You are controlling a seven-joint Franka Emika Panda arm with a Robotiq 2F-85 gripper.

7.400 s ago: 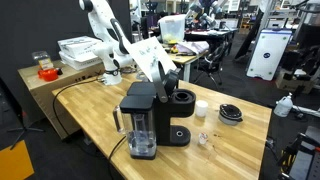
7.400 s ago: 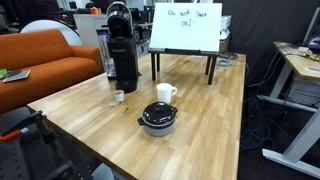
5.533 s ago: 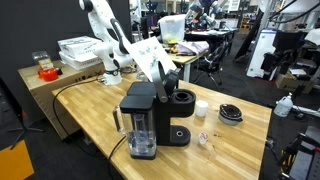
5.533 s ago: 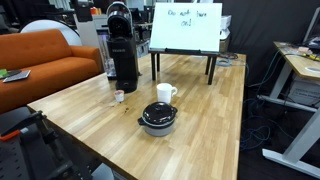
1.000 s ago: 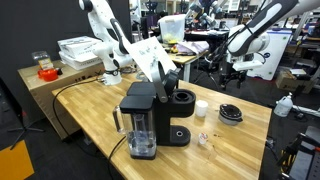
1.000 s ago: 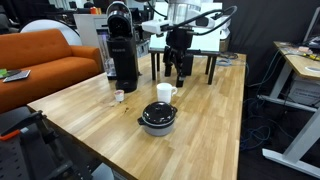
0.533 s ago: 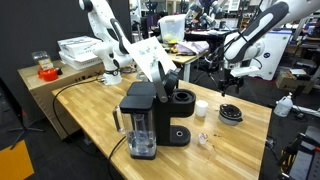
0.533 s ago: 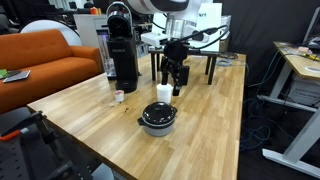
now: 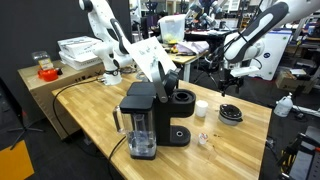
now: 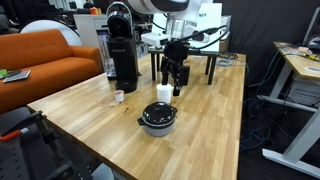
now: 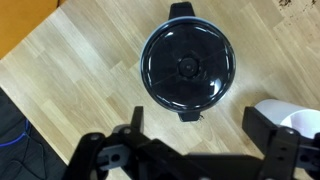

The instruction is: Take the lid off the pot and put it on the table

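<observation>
Since the lid point(image 11: 187, 65) sits closed on the pot point(image 10: 158, 127), which stands on the table point(image 10: 88, 110), we hang above it with jaws spread wide and empty, presumably ready to descend and grasp its middle.

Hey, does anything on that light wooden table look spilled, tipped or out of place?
Only some dark crumbs look spilled. The flat dark round lid sits squarely on the shallow light grey pot, the small white cup stands upright nearby, and the open gripper hangs above.
</observation>
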